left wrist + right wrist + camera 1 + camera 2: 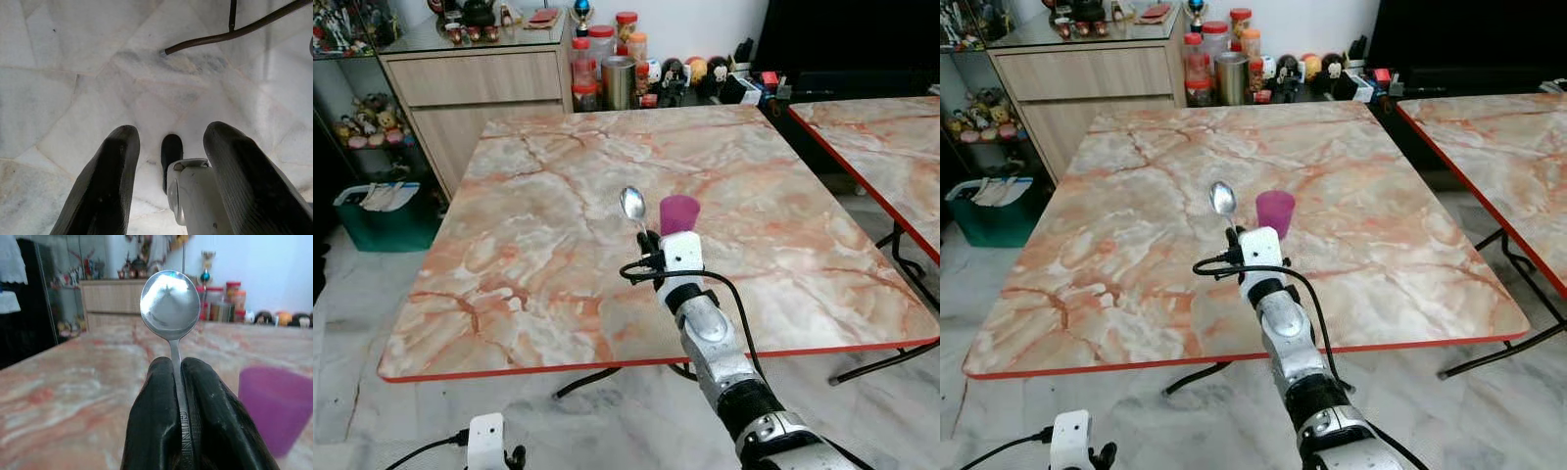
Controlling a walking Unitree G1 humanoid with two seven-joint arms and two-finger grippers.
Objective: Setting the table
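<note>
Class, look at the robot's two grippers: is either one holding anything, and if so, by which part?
The right gripper holds a metal spoon by its handle, pinched between both fingers, bowl pointing out. The left gripper hangs open over the floor, holding nothing.

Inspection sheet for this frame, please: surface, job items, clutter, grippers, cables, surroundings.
Surface: marble-pattern table with red edging.
Job's things: metal spoon, bowl up, clamped by its handle; purple cup upright on the table beside it.
Clutter: nothing seen on the table.
Grippers: right gripper shut on the spoon above the table; left gripper open, hanging over the floor.
Cables: black cable looping along the right wrist.
Surroundings: wooden cabinet, jars, second table, green bin.
</note>
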